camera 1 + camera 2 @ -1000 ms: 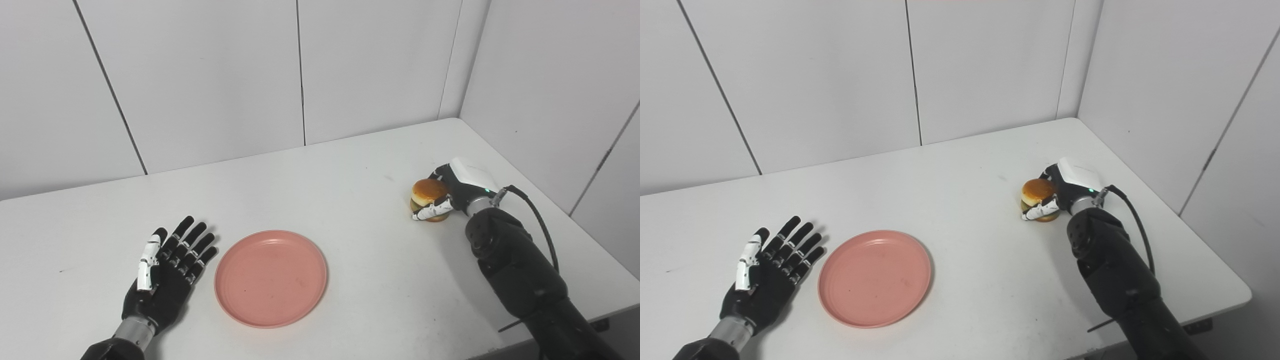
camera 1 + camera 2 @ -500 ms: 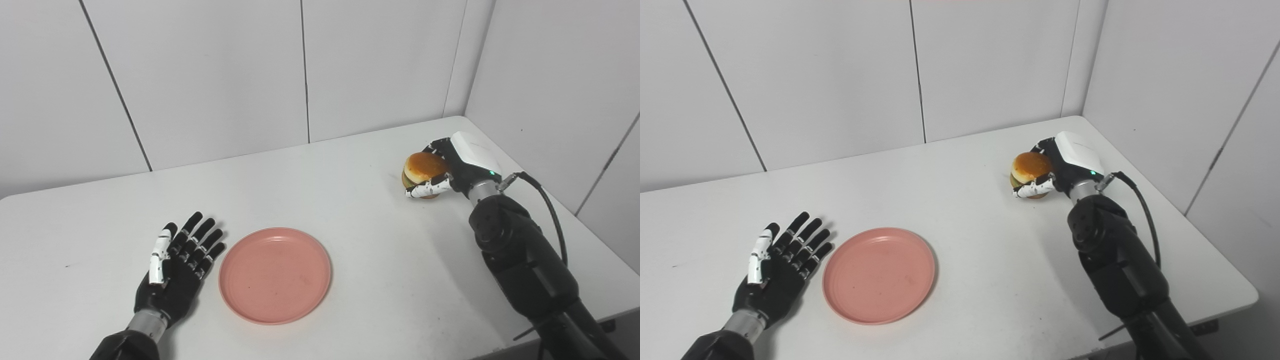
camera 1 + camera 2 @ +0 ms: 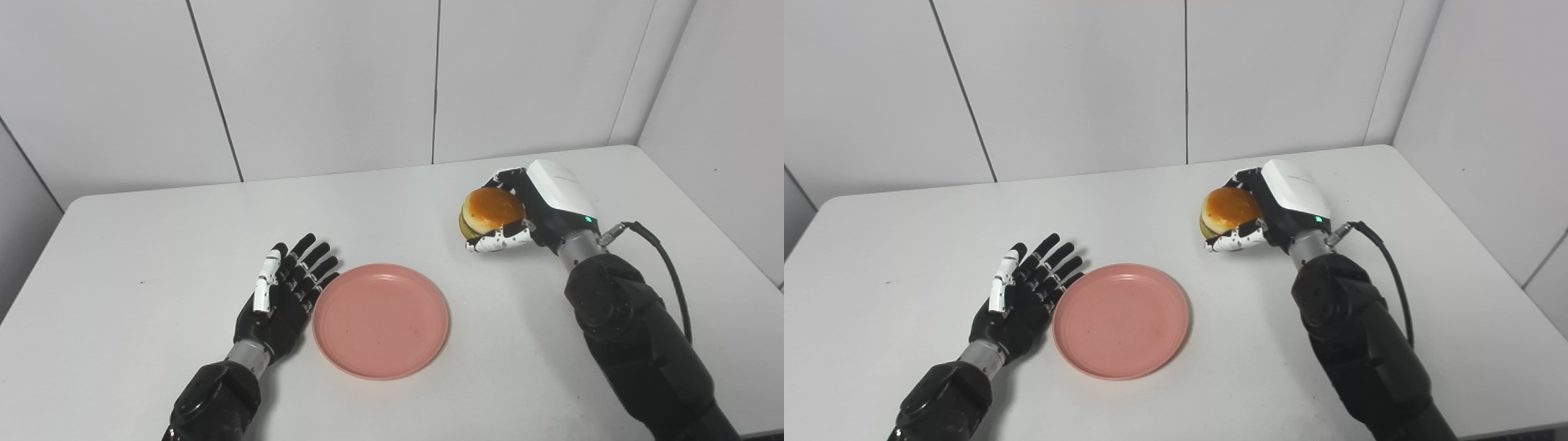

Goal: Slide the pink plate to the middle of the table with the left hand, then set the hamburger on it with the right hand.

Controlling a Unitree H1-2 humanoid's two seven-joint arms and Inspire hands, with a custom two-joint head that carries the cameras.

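Observation:
The pink plate (image 3: 381, 320) lies empty on the white table (image 3: 153, 245), near its middle and front. My left hand (image 3: 286, 295) lies flat and open, palm up, just left of the plate with its fingertips at the rim. My right hand (image 3: 539, 211) is shut on the hamburger (image 3: 489, 212) and holds it above the table, up and to the right of the plate. The burger has a golden bun and a green layer. It also shows in the right eye view (image 3: 1228, 212).
White wall panels stand behind the table and along its right side. A black cable (image 3: 664, 263) loops off my right wrist. The table's left edge (image 3: 37, 251) shows at the left.
My right hand has lifted the hamburger off the table and carried it left toward the plate. The camera has panned, so the whole scene shifted right. The left hand has moved a little closer to the plate, which has stayed put.

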